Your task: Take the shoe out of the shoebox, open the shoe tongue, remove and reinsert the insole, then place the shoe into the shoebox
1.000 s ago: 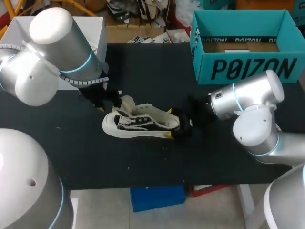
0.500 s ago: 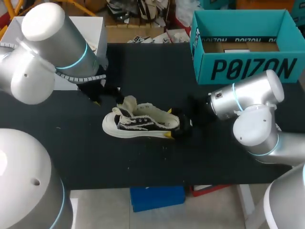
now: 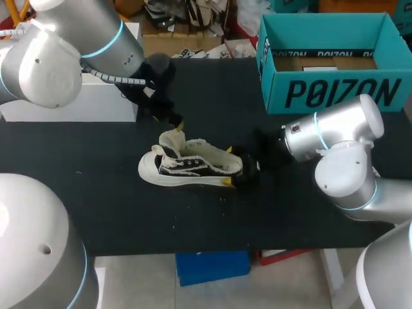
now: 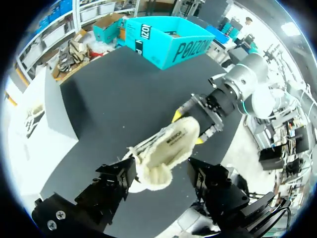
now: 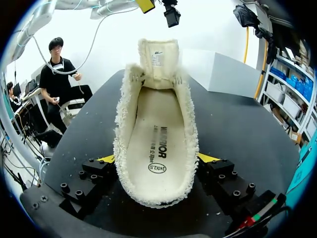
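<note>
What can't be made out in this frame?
Head view: the right hand blends into the black table; only yellow specks show at the shoe's heel.
Right wrist view: the insole's front end is hidden under the tongue.
Head view: the teal box's front wall hides most of its floor.

Overhead plus wrist close-ups of shoe [image 3: 193, 166]

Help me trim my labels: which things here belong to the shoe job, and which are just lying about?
Job: shoe, its raised tongue, insole inside it, white shoebox, right gripper shut on the heel, left gripper open above the tongue.
Lying about: teal box at the rear right of the table.
</note>
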You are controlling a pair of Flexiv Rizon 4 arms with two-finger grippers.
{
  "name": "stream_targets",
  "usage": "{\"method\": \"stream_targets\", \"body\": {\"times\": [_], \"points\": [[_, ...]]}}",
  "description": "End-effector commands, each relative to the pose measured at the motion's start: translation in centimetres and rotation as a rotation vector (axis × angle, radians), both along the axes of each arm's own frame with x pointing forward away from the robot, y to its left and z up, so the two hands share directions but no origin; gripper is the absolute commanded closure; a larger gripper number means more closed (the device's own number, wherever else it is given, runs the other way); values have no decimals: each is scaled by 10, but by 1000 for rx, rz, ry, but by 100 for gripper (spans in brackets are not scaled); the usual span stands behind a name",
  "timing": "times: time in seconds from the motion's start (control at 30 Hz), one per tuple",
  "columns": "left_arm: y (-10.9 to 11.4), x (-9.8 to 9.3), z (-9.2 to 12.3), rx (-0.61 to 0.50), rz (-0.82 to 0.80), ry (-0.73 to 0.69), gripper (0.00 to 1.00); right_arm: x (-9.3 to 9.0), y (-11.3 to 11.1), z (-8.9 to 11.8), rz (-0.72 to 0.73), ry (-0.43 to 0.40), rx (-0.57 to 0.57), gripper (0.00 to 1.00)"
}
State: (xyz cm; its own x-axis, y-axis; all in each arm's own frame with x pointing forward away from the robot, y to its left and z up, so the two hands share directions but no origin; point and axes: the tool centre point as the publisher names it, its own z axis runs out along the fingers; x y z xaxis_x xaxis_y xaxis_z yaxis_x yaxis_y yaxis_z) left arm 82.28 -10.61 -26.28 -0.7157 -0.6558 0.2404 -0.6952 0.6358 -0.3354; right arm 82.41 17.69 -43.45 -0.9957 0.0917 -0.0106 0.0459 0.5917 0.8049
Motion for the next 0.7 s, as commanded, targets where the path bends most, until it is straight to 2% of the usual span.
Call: {"method": "stream_targets", "body": {"times": [0.03, 0.27, 0.7], "points": [[-25, 13, -12, 63, -520, 118, 100, 1, 0, -4, -2, 0, 0, 100], [-31, 8, -15, -3, -864, 287, 100, 1, 0, -4, -2, 0, 0, 100], [-31, 8, -15, -3, -864, 287, 100, 1, 0, -4, -2, 0, 0, 100]]}}
